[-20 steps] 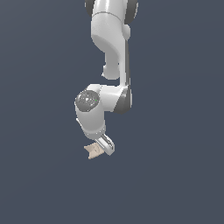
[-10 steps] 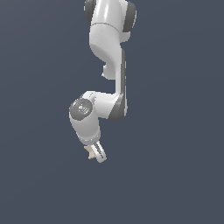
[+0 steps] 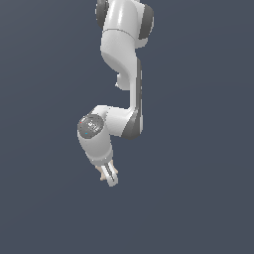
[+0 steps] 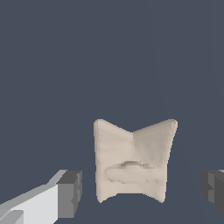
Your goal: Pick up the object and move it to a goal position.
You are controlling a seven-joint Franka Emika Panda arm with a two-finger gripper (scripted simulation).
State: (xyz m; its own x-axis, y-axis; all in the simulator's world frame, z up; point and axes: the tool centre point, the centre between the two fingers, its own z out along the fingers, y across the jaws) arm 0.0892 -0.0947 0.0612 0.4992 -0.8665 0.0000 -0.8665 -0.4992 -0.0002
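Wrist view: dark grey matte finger pads [image 4: 70, 192] flank the object [image 4: 133, 162], gaps visible both sides; jaws spread, not touching it. Object: beige, matte, blocky, pinched waist, flared corners, shallow ridge across the face. Bkgd: flat slate-grey, no visible edges. Exterior view: glossy white arm w/ dark joints; gripper [image 3: 110, 176] pointing down, object [image 3: 103, 173] at the fingertips.

- The place is a bare simulated scene, not a home, kitchen or workshop: a flat, uniform dark slate-blue backdrop [image 3: 208, 149] fills both views.
- No tabletop edge or corner shows anywhere.
- The glossy white, smooth-shaded jointed robot arm [image 3: 121, 54] and the coarsely faceted beige bow-tie-shaped block [image 4: 133, 159] look like rendered models.
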